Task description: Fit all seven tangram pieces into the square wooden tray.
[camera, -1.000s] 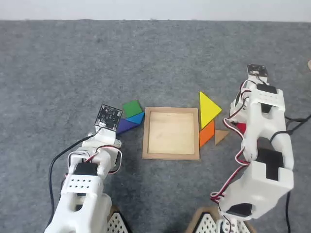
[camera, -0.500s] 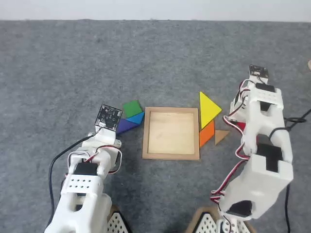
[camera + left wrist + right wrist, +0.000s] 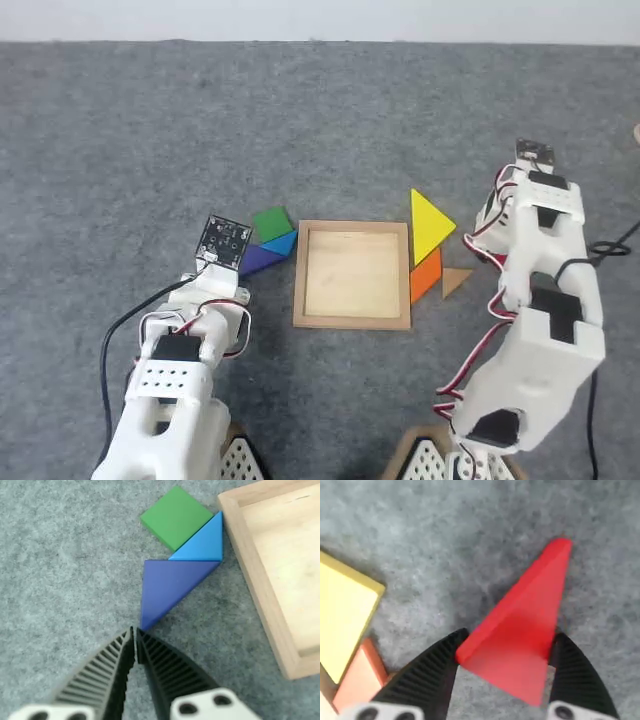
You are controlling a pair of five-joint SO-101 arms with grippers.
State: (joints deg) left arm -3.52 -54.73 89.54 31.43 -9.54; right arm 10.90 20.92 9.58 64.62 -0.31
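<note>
From above, the pale square wooden tray [image 3: 352, 226] sits mid-scene on the tabletop [image 3: 150, 130]; your right arm [image 3: 540, 260] has edged lower. Your left end effector [image 3: 134, 645] is clenched at the purple triangle [image 3: 167, 587]'s corner. Your right end effector [image 3: 509, 637] is closing around the red triangle [image 3: 525, 625] near the yellow piece [image 3: 342, 610].

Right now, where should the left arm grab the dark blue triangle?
From above, probably: pinch its two free edges, the one facing away from the tray and the long slanted one, toward the wide end. The dark blue triangle lies flat; its third edge butts the light blue triangle. The left gripper, shut at the narrow tip, must open first.
</note>
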